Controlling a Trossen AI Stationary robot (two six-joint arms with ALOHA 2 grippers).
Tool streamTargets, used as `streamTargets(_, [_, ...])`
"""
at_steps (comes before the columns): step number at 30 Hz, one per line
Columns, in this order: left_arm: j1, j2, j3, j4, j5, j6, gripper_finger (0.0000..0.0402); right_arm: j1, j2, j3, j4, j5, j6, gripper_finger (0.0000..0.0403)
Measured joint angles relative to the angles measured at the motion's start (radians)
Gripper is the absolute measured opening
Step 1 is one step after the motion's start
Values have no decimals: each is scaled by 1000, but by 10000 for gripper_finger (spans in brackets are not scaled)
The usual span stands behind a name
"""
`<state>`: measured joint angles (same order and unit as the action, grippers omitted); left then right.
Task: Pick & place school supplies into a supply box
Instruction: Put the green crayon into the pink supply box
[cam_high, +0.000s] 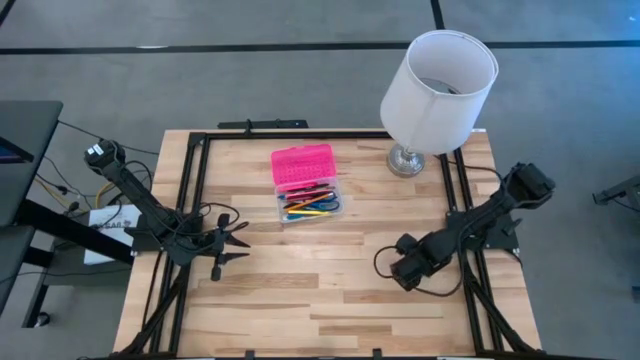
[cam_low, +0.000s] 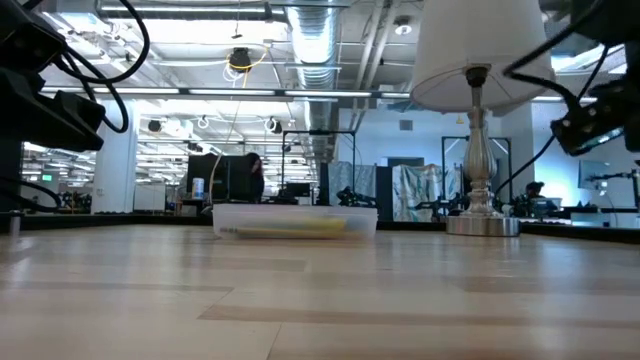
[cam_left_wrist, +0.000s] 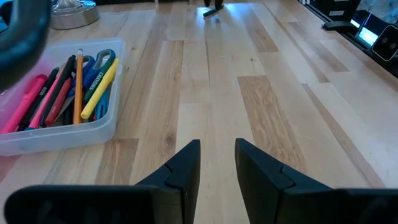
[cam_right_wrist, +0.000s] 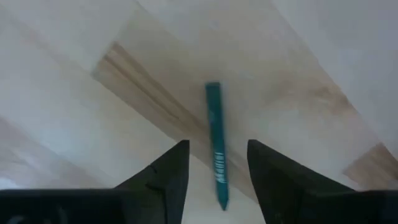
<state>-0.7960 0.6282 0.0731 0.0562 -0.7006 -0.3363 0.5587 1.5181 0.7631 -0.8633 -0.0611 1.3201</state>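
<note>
Right gripper (cam_right_wrist: 214, 180) open over one teal pen (cam_right_wrist: 215, 158); one supply box (cam_high: 310, 205)

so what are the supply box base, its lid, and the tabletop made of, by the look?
Supply box base: looks like clear glossy plastic; the pens show through its wall. Lid: hot-pink, apparently plastic, with a dotted texture, opaque. Tabletop: light wood planks, visible grain and seams, smooth, slightly sheened finish; solid wood or veneer can't be told.

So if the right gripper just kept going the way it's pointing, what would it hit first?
Most likely the teal marker. In the right wrist view the right gripper is open and aimed down at the wooden table, with the marker lying between its fingers. How far above it the gripper sits is unclear.
</note>
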Motion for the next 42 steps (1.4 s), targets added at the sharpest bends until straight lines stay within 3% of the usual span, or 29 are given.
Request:
streamTargets(9, [0,0,0,-5,0,0,96,-2,86,5,5,-47,-32,131])
streamTargets(24, [0,0,0,-6,0,0,96,-5,75,1,56,-52,-37,11])
streamTargets(42, [0,0,0,-6,1,0,96,-3,76,0,61,-5,-87,4])
